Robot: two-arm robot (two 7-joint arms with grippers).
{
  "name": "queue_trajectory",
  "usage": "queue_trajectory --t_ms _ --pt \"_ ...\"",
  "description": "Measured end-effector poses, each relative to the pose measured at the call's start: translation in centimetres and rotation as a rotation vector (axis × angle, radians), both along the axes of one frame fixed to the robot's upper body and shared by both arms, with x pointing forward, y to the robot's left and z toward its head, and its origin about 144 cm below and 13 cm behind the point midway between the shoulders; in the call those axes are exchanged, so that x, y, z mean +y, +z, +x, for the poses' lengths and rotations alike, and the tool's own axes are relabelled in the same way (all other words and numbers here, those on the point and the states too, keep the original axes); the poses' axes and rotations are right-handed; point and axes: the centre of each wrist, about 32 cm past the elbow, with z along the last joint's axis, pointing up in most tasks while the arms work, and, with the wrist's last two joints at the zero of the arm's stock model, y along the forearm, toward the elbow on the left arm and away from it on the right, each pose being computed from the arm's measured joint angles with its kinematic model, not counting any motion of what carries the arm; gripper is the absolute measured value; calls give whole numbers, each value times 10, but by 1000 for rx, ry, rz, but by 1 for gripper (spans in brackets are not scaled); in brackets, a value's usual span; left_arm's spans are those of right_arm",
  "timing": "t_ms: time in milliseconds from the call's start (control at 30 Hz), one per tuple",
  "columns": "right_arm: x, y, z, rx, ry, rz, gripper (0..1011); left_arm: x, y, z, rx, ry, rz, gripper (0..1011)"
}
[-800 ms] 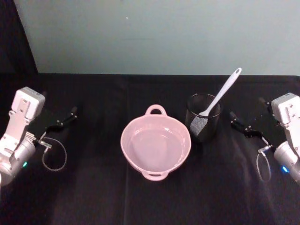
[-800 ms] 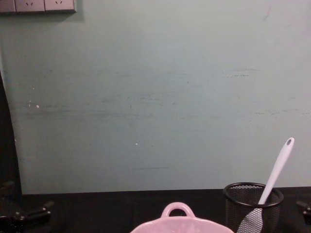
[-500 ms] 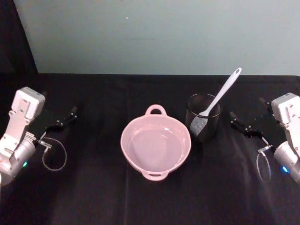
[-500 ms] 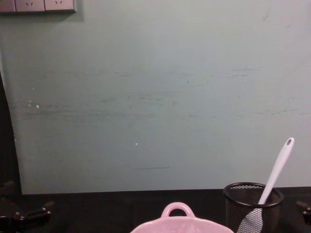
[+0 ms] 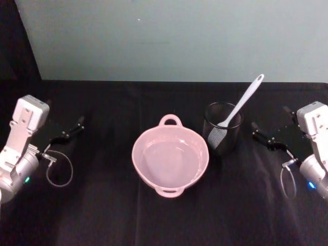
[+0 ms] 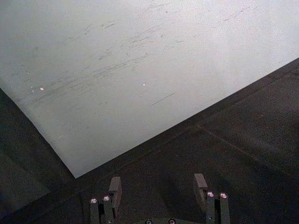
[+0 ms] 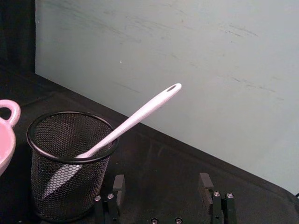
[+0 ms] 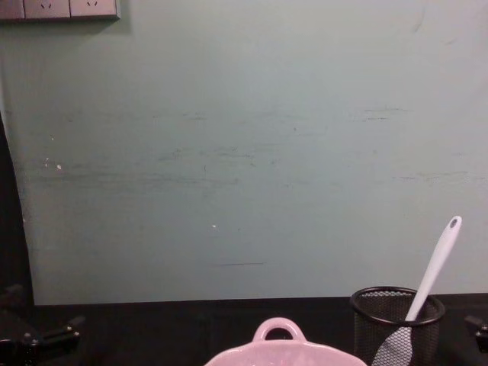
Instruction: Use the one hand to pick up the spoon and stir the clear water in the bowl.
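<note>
The pale pink bowl [image 5: 145, 148] sits at the table's middle with clear water in it; its loop handle faces the wall. The white spoon [image 5: 242, 104] leans blade-down in a black mesh cup [image 5: 223, 134] just right of the bowl, its handle pointing up and to the right. My right gripper [image 5: 262, 136] hovers right of the cup, open and holding nothing; in the right wrist view the spoon [image 7: 135, 118] and cup [image 7: 70, 163] lie ahead of its fingers [image 7: 118, 184]. My left gripper [image 5: 72, 129] rests at the far left, open and holding nothing [image 6: 157, 186].
A black cloth [image 5: 102, 215] covers the table up to a pale green wall [image 8: 244, 152]. Grey cable loops [image 5: 59, 171] hang beside each wrist. In the chest view the bowl's handle [image 8: 278, 329] and the cup [image 8: 396, 316] stand at the bottom edge.
</note>
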Motion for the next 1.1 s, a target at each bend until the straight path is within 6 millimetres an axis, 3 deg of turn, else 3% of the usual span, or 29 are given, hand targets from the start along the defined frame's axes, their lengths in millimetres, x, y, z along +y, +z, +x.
queue_trajectory --t_ms 367,567,833,1100 --pt "0 0 0 0 1 2 1004 0 0 0 0 0 0 1011" --pt "-4 13 -13 12 50 76 1004 0 0 0 0 0 0 1011" --pt "-17 36 -24 94 113 342 1004 0 0 0 0 0 0 1011" --pt "-20 51 -10 238 132 658 1004 0 0 0 0 0 0 1011"
